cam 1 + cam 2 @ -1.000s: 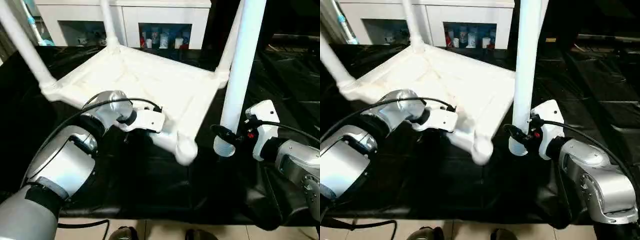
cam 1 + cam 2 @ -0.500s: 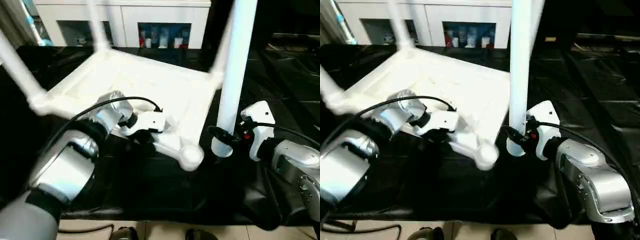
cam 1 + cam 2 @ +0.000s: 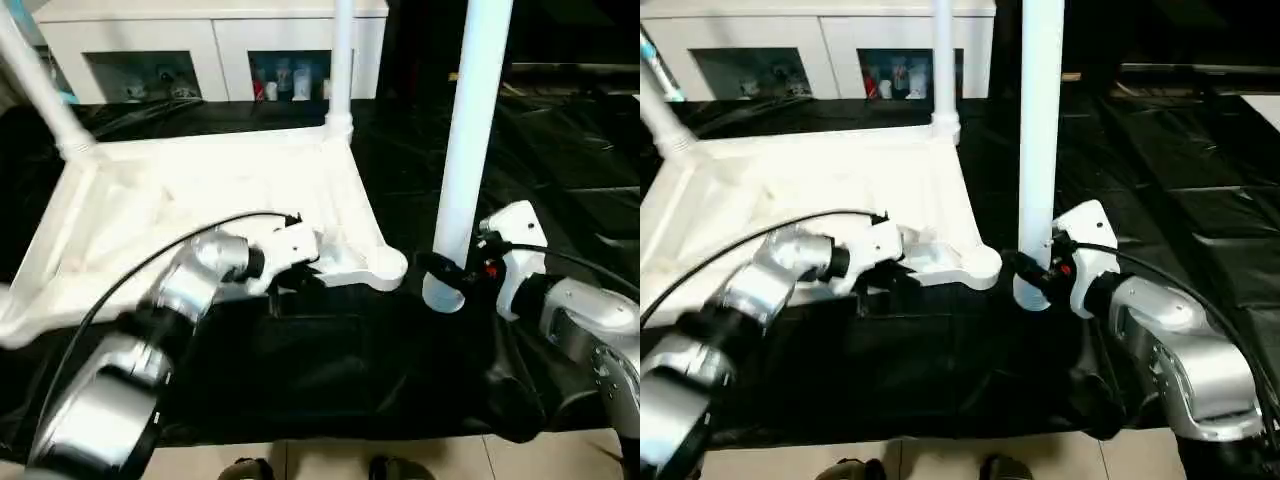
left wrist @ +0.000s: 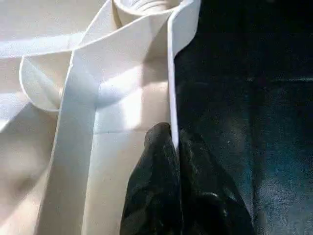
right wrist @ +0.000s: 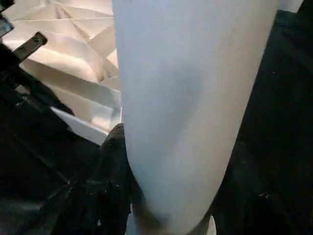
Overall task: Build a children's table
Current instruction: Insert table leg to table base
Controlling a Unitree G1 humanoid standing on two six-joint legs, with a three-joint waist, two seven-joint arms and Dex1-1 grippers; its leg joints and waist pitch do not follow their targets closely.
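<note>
Swung round since a second ago, table top (image 3: pixel 200 200) now lying square-on, empty corner socket (image 3: pixel 385 266) pointing toward four o'clock, nearer the loose leg (image 3: pixel 470 150). Left gripper (image 4: pixel 171 142) clamping the rim; right gripper (image 3: pixel 450 272) gripping that leg upright, socket likely next.

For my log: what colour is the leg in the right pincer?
White, clearest in the left eye view: leg, right pincer.

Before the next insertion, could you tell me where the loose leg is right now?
The loose leg stands upright in the right hand, right of the tabletop's empty corner socket.
</note>
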